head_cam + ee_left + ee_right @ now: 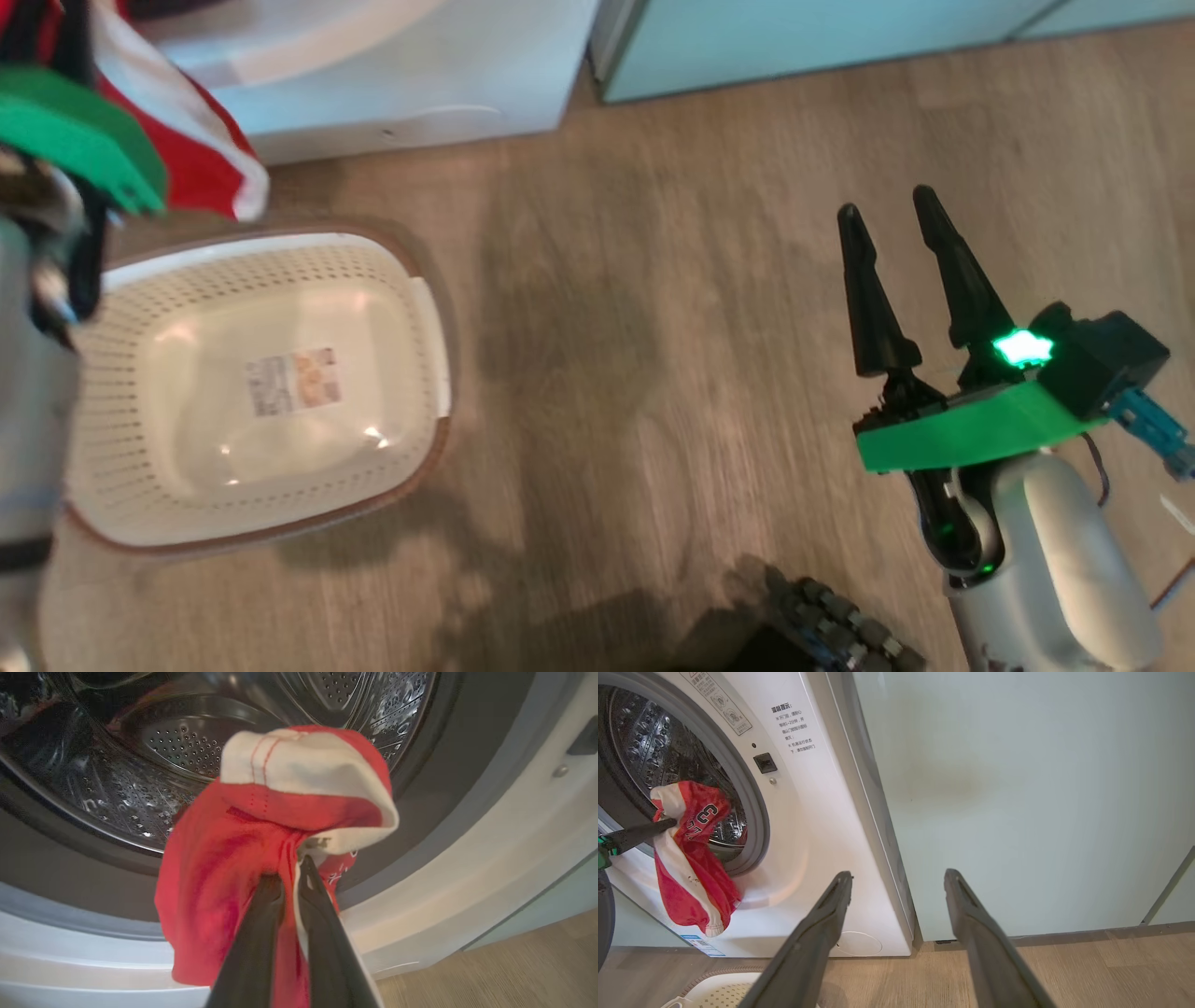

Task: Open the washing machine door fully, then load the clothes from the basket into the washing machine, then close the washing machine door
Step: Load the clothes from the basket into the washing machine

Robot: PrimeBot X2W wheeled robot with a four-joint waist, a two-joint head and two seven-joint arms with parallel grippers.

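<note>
The left gripper (290,870) is clamped on soft red clothes (224,858) before the round, perforated steel drum (187,742) of the washing machine (490,858). The right gripper (887,202), tapered fingers apart, hangs right of the perforated plastic basket (280,271).

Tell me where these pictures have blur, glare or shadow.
Head view: motion blur smears the wooden floor, dark shadows cross it, and glare spots sit on the bottom of the cream-white perforated plastic basket. Left wrist view: the perforated steel drum glints. Right wrist view: sharp, the print on the white washing machine is readable.
</note>
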